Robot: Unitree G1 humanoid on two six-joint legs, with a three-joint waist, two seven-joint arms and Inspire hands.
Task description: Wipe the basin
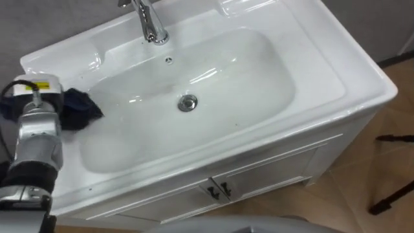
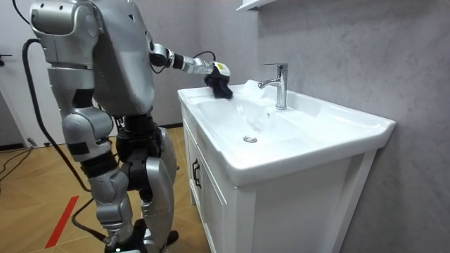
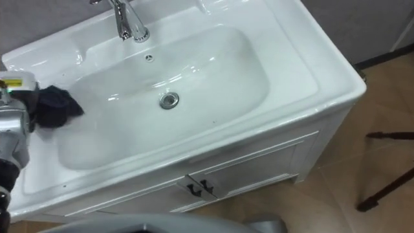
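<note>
A white basin point(image 1: 310, 39) sits on a cabinet, with a chrome faucet point(image 1: 150, 22) at the back and a drain point(image 1: 187, 102) in the middle of the bowl. A dark cloth point(image 1: 81, 109) lies bunched on the bowl's left slope, against the rim. My left hand point(image 1: 40, 90) is right beside it on the left, fingers curled into the cloth. In the room view the cloth point(image 2: 221, 88) hangs from that hand point(image 2: 214, 69) over the basin's far end. I stand in front of the cabinet, left arm stretched out.
White cabinet doors point(image 1: 220, 188) with small handles are below the basin's front edge. Dark stand legs point(image 1: 394, 194) rest on the wooden floor at the right. A red line point(image 2: 67, 218) marks the floor behind me.
</note>
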